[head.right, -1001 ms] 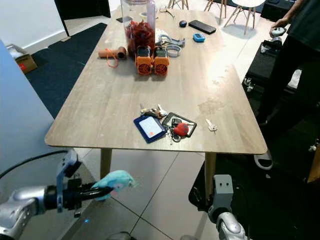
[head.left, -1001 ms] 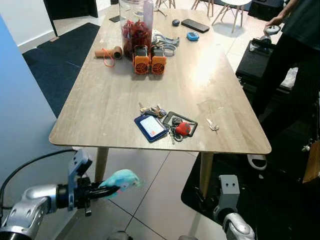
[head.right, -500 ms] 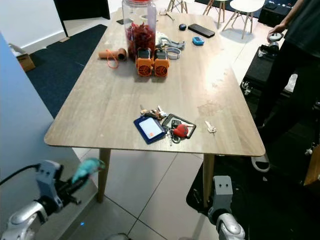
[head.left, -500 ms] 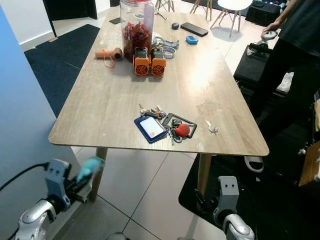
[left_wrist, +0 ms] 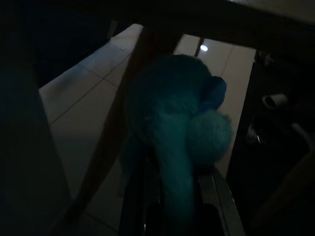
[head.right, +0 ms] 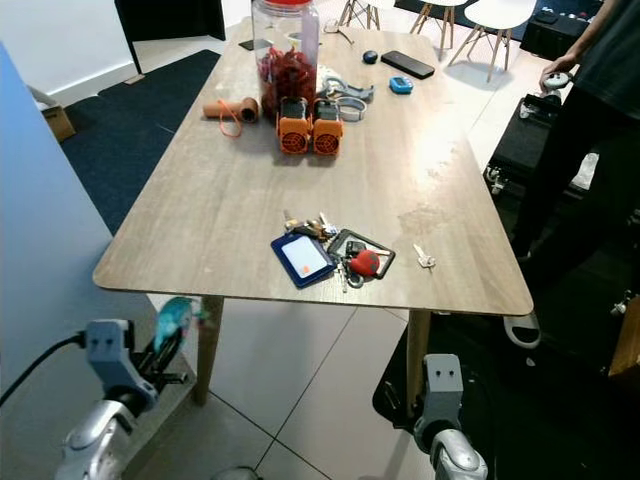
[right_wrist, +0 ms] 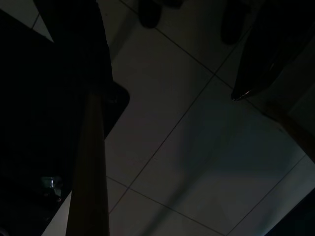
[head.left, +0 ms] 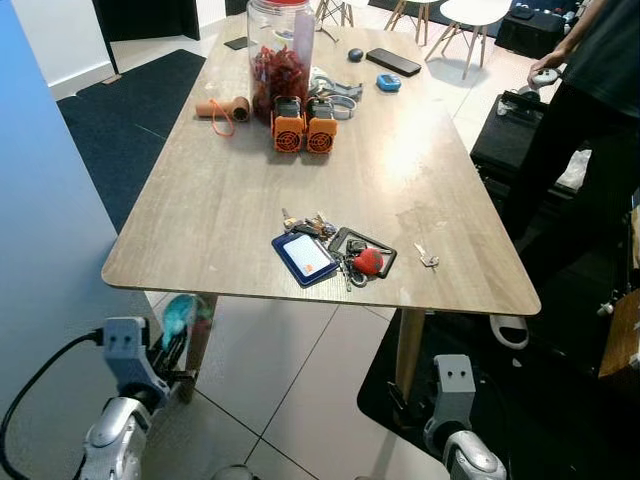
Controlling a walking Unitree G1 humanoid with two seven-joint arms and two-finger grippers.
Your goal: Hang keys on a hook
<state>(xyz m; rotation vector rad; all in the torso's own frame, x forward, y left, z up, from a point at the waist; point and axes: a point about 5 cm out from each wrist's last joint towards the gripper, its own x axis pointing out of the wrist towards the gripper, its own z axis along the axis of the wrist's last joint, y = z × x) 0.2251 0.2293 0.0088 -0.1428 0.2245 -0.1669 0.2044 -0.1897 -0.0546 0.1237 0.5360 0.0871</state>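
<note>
Wooden table (head.left: pixel 230 190): keys (head.left: pixel 345 252), red fob, blue card holder (head.left: pixel 304 257).

Keys (head.left: pixel 345 252) lie near the front edge of the surface (head.left: pixel 220 200), card holder (head.left: pixel 305 256) touching on their left, single key (head.left: pixel 427 258) apart on their right. Jar (head.left: pixel 280 55) stands at the far end, two battery packs (head.left: pixel 305 125) before it.

Two silver arms, the left arm (head.left: pixel 115 445) with a grey wrist block and trailing black cable.
</note>
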